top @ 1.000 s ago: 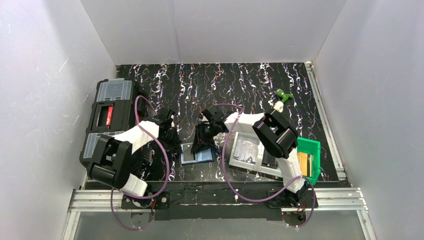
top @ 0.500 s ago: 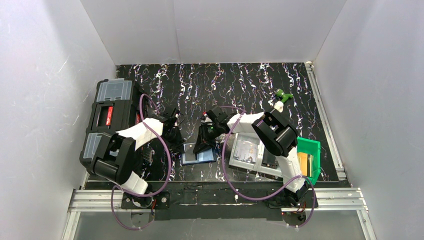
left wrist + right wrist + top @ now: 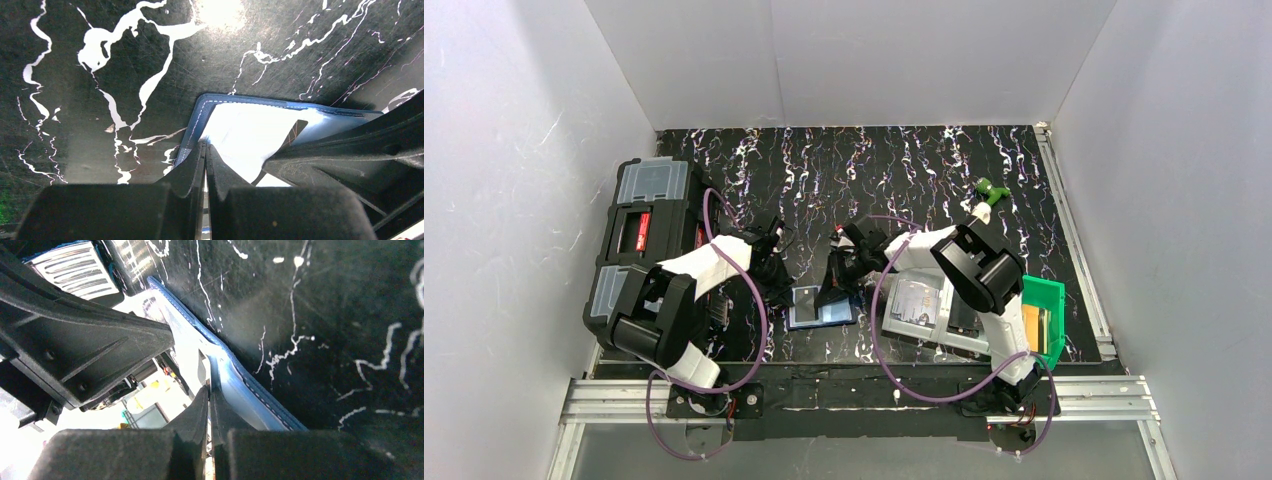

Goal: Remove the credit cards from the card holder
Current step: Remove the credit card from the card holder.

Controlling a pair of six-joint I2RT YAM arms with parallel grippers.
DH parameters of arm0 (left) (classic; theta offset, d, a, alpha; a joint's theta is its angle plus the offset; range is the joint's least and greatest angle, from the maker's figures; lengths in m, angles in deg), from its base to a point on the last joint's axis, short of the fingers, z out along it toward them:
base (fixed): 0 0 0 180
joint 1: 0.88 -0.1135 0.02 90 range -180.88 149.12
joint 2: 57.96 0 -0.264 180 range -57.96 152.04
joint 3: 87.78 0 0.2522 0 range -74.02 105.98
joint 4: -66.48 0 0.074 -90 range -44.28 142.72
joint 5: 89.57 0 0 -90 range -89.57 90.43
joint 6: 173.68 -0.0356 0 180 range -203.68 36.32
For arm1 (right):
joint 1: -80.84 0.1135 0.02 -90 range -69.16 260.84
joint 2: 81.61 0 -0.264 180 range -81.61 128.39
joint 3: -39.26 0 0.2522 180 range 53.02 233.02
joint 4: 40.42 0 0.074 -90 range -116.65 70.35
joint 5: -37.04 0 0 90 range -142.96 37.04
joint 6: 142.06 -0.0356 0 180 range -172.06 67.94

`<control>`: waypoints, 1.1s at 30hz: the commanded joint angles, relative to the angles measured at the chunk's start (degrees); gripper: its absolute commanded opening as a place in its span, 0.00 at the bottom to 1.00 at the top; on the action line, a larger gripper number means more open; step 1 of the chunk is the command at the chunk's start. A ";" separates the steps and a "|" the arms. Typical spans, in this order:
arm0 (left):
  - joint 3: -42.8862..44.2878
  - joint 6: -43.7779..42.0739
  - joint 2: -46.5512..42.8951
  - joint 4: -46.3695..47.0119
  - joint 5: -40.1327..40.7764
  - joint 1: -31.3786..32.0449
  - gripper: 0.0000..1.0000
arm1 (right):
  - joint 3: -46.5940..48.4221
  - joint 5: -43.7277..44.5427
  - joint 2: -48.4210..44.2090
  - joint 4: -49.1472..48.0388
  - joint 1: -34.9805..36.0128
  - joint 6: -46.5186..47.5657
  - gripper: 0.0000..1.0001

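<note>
The navy blue card holder [image 3: 812,310] lies open on the black marbled table between my two grippers, its pale sleeves facing up. My left gripper [image 3: 786,289] is shut, and its tips [image 3: 205,145] rest on the holder's left edge [image 3: 192,135]. My right gripper [image 3: 833,294] is shut too. Its tips [image 3: 210,390] meet at the rim of the pale blue sleeve [image 3: 240,390] on the holder's right side. I cannot tell whether anything thin is caught between them. Glare washes out the sleeves, and no credit cards show apart from the holder.
A black toolbox with clear lids [image 3: 642,235] stands at the left. To the right of the holder lie a white tray with a clear case [image 3: 919,300] and a green bin [image 3: 1044,315]. A small green and white object [image 3: 990,192] sits at the far right.
The right jaws have closed at the holder's right side. The left gripper shifted slightly along the holder's left edge, then stayed put, shut throughout.
</note>
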 commanded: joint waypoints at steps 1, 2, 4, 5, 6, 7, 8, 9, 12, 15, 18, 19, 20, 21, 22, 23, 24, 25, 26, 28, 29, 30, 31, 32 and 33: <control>-4.25 0.45 4.25 -2.28 7.28 0.65 0.00 | -2.56 2.73 -2.97 -1.20 -0.86 0.28 0.03; -4.30 0.32 4.18 -2.33 7.28 0.49 0.00 | -2.97 2.95 -3.30 -1.27 -1.08 0.35 0.03; -4.37 0.24 4.07 -2.39 7.23 0.24 0.00 | -3.60 3.36 -3.83 -1.22 -1.45 0.50 0.03; -4.39 0.20 4.06 -2.39 7.22 0.17 0.00 | -3.78 3.48 -3.94 -1.14 -1.58 0.63 0.03; -4.34 0.20 4.13 -2.36 7.24 0.15 0.00 | -3.91 3.57 -3.96 -1.05 -1.67 0.67 0.03; -4.35 0.21 4.19 -2.30 7.23 0.15 0.00 | -3.97 3.65 -3.95 -1.00 -1.72 0.69 0.03; -4.39 0.22 4.25 -2.24 7.21 0.15 0.00 | -3.99 3.65 -3.88 -1.00 -1.73 0.70 0.03; -4.39 0.19 4.29 -2.15 7.25 0.15 0.00 | -3.99 3.51 -3.70 -1.06 -1.74 0.61 0.05; -4.48 -0.09 4.46 -1.60 7.04 0.19 0.00 | -3.60 2.07 -2.80 -2.02 -1.71 -0.03 0.23; -4.59 -0.29 4.88 -1.11 6.10 0.13 0.00 | -2.69 0.75 -1.61 -2.80 -1.50 -0.50 0.37; -4.85 -0.38 5.18 -0.38 5.18 0.13 0.00 | -1.49 0.14 -0.24 -2.62 -1.11 -0.49 0.39; -4.90 -0.42 5.28 -0.23 4.99 0.13 0.00 | -1.22 0.01 0.26 -2.65 -1.03 -0.59 0.39; -4.92 -0.46 5.38 -0.13 4.82 0.13 0.00 | -1.02 -0.08 0.75 -2.72 -0.95 -0.71 0.39; -4.92 -0.47 5.42 -0.04 4.67 0.13 0.00 | -0.86 -0.14 1.17 -2.83 -0.85 -0.79 0.38; -4.92 -0.46 5.40 0.02 4.54 0.13 0.00 | -0.74 -0.23 1.56 -2.94 -0.80 -0.90 0.38; -4.93 -0.47 5.35 0.08 4.47 0.14 0.00 | -0.68 -0.34 1.93 -3.07 -0.78 -1.05 0.36; -4.91 -0.47 5.30 0.10 4.48 0.14 0.00 | -0.67 -0.38 2.19 -3.17 -0.77 -1.15 0.33; -4.85 -0.50 5.21 0.02 4.55 0.14 0.00 | -0.70 -0.38 2.37 -3.19 -0.77 -1.17 0.29; -4.83 -0.49 5.13 -0.03 4.69 0.14 0.00 | -0.82 -0.35 2.37 -3.14 -0.81 -1.18 0.24; -4.74 -0.32 4.97 -0.38 5.22 0.13 0.00 | -1.27 0.54 1.73 -2.43 -0.87 -0.72 0.15; -4.63 -0.16 4.90 -0.83 5.85 0.13 0.00 | -1.66 1.44 1.11 -1.88 -0.93 -0.28 0.11; -4.54 0.08 4.82 -1.48 6.65 0.13 0.00 | -2.06 2.33 0.34 -1.22 -1.00 0.29 0.07; -4.51 0.27 4.67 -2.15 7.98 0.13 0.00 | -2.39 3.15 -0.47 -0.43 -1.10 0.87 0.05; -4.49 0.51 4.42 -2.81 9.73 0.13 0.00 | -2.70 3.98 -1.29 0.40 -1.26 1.51 0.03; -4.56 0.74 4.11 -3.24 10.75 0.13 0.00 | -2.93 4.89 -2.20 1.34 -1.42 2.15 0.02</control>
